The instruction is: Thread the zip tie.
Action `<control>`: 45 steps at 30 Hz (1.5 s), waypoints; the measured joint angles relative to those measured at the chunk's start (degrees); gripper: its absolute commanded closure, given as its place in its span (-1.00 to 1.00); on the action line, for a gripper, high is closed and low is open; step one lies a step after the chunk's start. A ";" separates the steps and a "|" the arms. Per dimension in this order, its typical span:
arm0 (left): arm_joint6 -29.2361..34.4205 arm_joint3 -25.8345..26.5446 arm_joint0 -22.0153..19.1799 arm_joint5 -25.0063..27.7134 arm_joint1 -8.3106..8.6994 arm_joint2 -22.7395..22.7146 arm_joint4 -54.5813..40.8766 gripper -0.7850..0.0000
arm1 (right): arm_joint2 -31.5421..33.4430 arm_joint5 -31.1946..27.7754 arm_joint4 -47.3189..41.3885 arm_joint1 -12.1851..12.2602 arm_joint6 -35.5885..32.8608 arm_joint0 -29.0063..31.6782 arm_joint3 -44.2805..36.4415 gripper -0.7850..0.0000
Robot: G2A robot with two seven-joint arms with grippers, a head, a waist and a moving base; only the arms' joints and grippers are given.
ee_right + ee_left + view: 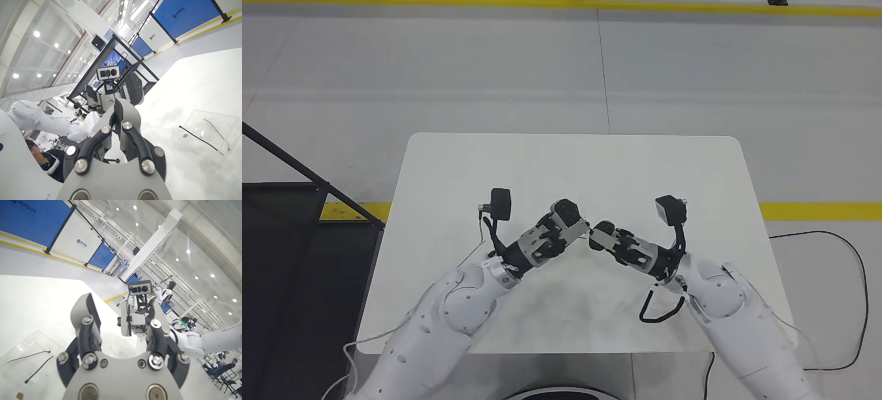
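- The left claw is wide open and holds nothing; its two fingers stand well apart.
- In the top view the left claw is over the middle of the white desk, tip to tip with the right claw.
- The right claw has its fingers pressed together. A thin zip tie is caught between them.
- From the right wrist, the open left claw is just beyond the right claw's tips, one dimpled black pad facing the camera.
- Only the right claw touches a zip tie.
- A straight zip tie lies flat on the desk, off to the side and well apart from both claws. Its head end seems to reach just past the edge of a clear tray.
- A curved zip tie lies inside that tray, just beside the straight one and not touching it.
- A small brown crumb sits on the desk next to the straight zip tie.
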State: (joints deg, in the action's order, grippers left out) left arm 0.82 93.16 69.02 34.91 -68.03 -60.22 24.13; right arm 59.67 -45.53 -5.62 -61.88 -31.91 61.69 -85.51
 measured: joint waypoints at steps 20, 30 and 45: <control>-2.45 -2.89 -1.24 1.94 -1.51 0.98 1.55 0.51 | 0.05 0.48 0.68 -0.75 0.94 -0.41 0.80 1.00; -2.42 -2.56 -0.60 2.80 -1.80 0.24 1.94 0.65 | 0.35 0.91 0.66 -0.96 0.62 -0.31 0.84 1.00; -1.52 -2.76 -0.46 2.94 -2.32 -0.39 1.65 1.00 | 0.59 1.40 1.18 -1.30 0.30 -0.19 0.79 1.00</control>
State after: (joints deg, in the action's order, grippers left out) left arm -0.70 90.40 68.56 37.85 -70.35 -60.61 25.78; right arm 60.26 -44.13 -4.44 -63.18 -31.61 61.50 -84.72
